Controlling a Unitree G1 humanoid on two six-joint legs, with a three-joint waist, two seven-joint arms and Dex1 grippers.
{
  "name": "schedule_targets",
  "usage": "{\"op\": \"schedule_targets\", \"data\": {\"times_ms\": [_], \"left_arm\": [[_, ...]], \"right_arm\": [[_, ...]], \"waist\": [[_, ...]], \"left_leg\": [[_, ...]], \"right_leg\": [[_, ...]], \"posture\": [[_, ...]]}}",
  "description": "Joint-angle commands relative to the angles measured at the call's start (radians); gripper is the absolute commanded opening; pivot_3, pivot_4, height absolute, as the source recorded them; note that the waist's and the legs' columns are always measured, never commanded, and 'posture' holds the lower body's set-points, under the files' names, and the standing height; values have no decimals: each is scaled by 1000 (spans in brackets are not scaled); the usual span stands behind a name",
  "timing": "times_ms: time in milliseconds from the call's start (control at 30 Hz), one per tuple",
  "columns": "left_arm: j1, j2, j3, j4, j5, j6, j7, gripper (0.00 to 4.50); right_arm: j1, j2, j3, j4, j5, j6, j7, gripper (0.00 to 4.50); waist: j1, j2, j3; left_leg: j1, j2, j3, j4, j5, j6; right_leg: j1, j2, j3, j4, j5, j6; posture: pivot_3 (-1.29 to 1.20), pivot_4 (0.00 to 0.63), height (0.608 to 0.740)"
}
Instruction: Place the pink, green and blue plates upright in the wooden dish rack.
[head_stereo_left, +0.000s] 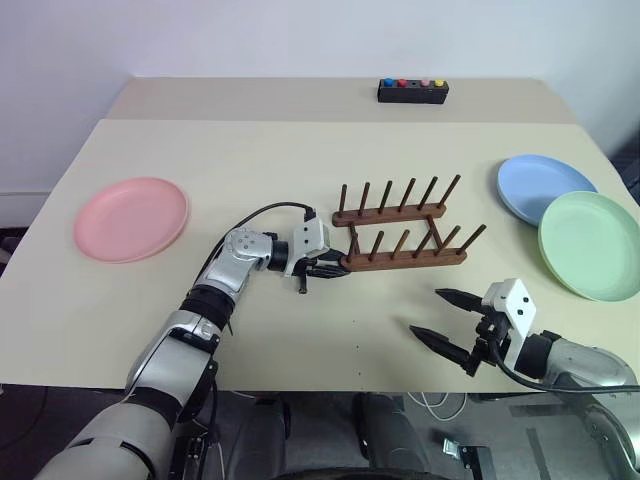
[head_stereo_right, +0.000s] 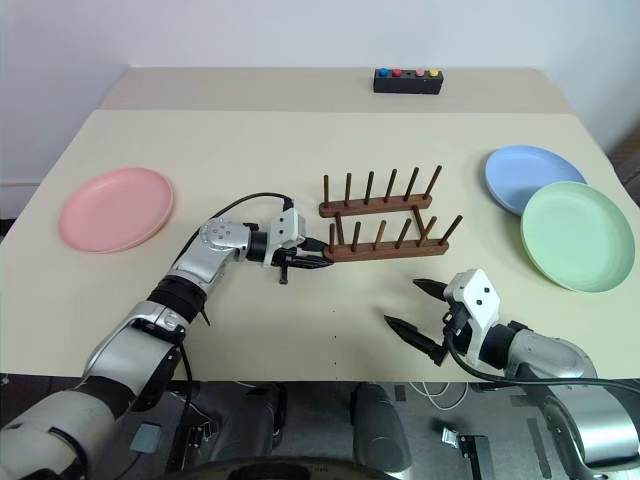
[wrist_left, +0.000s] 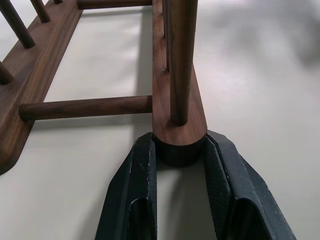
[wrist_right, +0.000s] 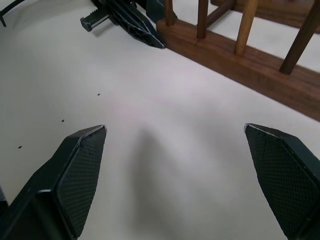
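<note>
Black right pincer (head_stereo_left: 439, 312) hangs nearest, low over the bare cream counter (head_stereo_left: 300, 150), fingers spread wide, holding nothing; it points toward the near rail of the wooden dish rack (head_stereo_left: 402, 232).

Left pincer (head_stereo_left: 333, 268) is at the rack's near-left end. In the left wrist view its two fingers (wrist_left: 137, 185) bracket the rounded tip of the near rail, pads against or just beside the wood; a firm clamp versus a loose one cannot be told. Rack stands mid-counter, all pegs bare, no plate in it.

Pink plate (head_stereo_left: 131, 218) lies flat, well apart to the left. Green plate (head_stereo_left: 593, 244) lies flat at the right edge, its far rim over the near rim of the blue plate (head_stereo_left: 543, 187). Farthest back sits a black box (head_stereo_left: 412, 91) with coloured buttons.

Judgement: task at its start; the left arm appears to be setting or steadying the rack.

Risks:
- Grip on one rail tip only; a pull may swing the rack round or let it slip out.
- Green plate sits close to the counter edge; a nudge could push it off.
- Flat, shallow plates give little rim to pinch.

Writing or brands: none readable anywhere.
</note>
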Motion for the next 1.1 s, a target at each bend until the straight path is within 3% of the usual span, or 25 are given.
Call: {"op": "schedule_targets", "data": {"times_ms": [33, 100, 200, 267, 367, 533, 733, 1100], "left_arm": [[7, 15, 59, -41, -22, 12, 21, 2714], [55, 46, 82, -109, -12, 30, 63, 3669], [134, 85, 107, -236, -28, 100, 85, 3669], [190, 102, 125, -338, -66, 180, 79, 3710], [274, 119, 136, -490, -113, 269, 76, 2845], [374, 114, 59, -710, -113, 377, 83, 190], [346, 39, -27, -681, 21, 377, 235, 44], [270, -76, 43, -535, 65, 343, 504, 44]], "right_arm": [[-25, 9, -4, 5, -11, -26, -4, 4500], [-39, 5, -15, 29, -18, -37, 0, 4500], [-49, -8, -32, 65, -28, -46, 8, 4500], [-56, -13, -42, 91, -38, -47, 6, 3966], [-59, -29, -41, 121, -58, -54, 14, 2663], [-83, -55, 3, 201, -140, -66, 10, 30], [-176, -32, 29, 307, -250, -118, -72, 0], [-371, 42, 111, 526, -376, -230, -149, 0]], "waist": [[0, 0, 0], [-3, 0, 0], [-3, 0, 0], [-1, 0, 0], [3, 0, 0], [5, 1, 0], [1, 0, 0], [-1, 0, -1]], "left_leg": [[0, 0, 0, 0, 0, 0], [0, 0, 0, 0, 0, 0], [1, 0, 0, -1, 0, 0], [1, 0, 0, -1, 0, 0], [1, 0, 0, 0, 0, 0], [1, 0, 0, 0, 0, 0], [3, 0, 0, 1, 0, 0], [5, 0, 0, 1, 0, 0]], "right_leg": [[0, 0, 0, 0, 0, 0], [0, 0, 0, 0, 1, 2], [0, 0, 0, 1, 1, 2], [0, 0, 0, 2, 1, 2], [0, 0, 0, 2, 1, 2], [1, 0, 0, 1, 0, 0], [3, 0, 0, 1, 0, -1], [4, 0, 0, 1, 2, 1]], "posture": [[0, 150, 730], [0, 150, 730], [0, 150, 730], [0, 150, 730], [0, 150, 730], [0, 150, 730], [0, 150, 730], [0, 150, 730]]}}
